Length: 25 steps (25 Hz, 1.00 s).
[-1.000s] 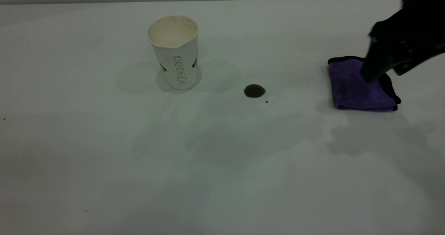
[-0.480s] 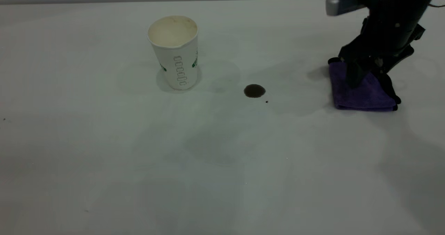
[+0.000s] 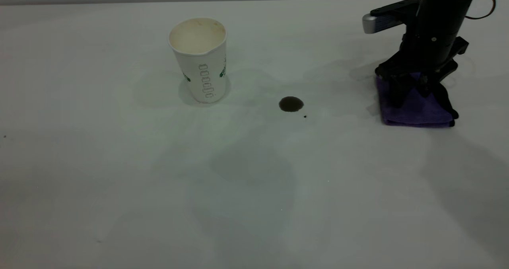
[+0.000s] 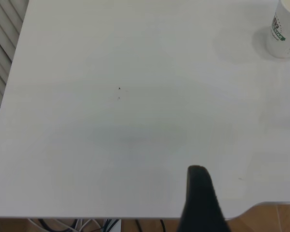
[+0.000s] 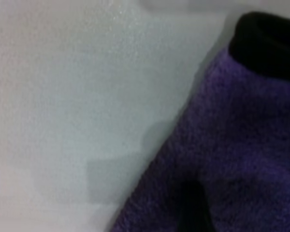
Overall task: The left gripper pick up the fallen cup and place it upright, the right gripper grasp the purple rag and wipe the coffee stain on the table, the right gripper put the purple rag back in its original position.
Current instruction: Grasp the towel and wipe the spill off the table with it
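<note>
Right gripper: the right gripper (image 3: 410, 90) stands nearly upright over the back of the purple rag (image 3: 415, 109), its fingers spread and pressed onto the cloth, not yet closed on it.
Change: a second ago it hung slanted above the rag's far edge; now it has swung vertical and come down onto the rag.
Meaning: by my reading the grasp is about to be made; wiping has not begun.
Cup: the fallen cup (image 3: 201, 58) already stands upright, well to the left.
Stain: the coffee stain (image 3: 291, 104) lies untouched between cup and rag.
Left gripper: the left gripper (image 4: 201, 200) is parked by the table's near edge; I cannot tell how its fingers stand.
Room: the table (image 3: 254, 189) offers open surface from rag to stain.
</note>
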Each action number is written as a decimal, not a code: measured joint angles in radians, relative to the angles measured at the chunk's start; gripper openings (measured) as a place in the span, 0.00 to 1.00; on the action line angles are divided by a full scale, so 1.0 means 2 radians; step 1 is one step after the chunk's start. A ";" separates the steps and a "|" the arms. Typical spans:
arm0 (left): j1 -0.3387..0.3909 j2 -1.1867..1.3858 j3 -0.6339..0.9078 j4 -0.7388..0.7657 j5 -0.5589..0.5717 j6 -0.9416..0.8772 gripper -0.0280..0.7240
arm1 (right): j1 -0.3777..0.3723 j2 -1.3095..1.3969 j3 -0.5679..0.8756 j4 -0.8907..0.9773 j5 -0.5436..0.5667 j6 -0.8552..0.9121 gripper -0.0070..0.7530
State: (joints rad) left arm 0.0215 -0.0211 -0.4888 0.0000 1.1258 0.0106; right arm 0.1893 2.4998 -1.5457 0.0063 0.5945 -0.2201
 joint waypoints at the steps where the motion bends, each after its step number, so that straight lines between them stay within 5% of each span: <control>1: 0.000 0.000 0.000 0.000 0.000 0.000 0.77 | 0.000 0.000 0.000 0.000 0.000 0.000 0.74; 3: 0.000 0.000 0.000 0.000 0.000 0.000 0.77 | 0.000 0.002 0.000 0.002 -0.003 -0.002 0.63; 7: 0.000 0.000 0.000 0.000 0.000 0.000 0.77 | 0.000 0.005 -0.003 0.021 -0.005 -0.027 0.21; 9: 0.000 0.000 0.000 0.000 0.000 0.000 0.77 | 0.000 0.005 -0.003 0.040 -0.008 -0.047 0.11; 16: 0.000 0.000 0.000 0.000 0.000 0.000 0.77 | 0.038 0.009 -0.006 0.155 -0.061 -0.140 0.10; 25: 0.000 0.000 0.000 0.000 0.000 0.000 0.77 | 0.105 0.051 -0.098 0.177 -0.031 -0.154 0.10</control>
State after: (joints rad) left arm 0.0215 -0.0211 -0.4888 0.0000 1.1258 0.0106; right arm 0.3994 2.6028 -1.7409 0.3612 0.5326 -0.5278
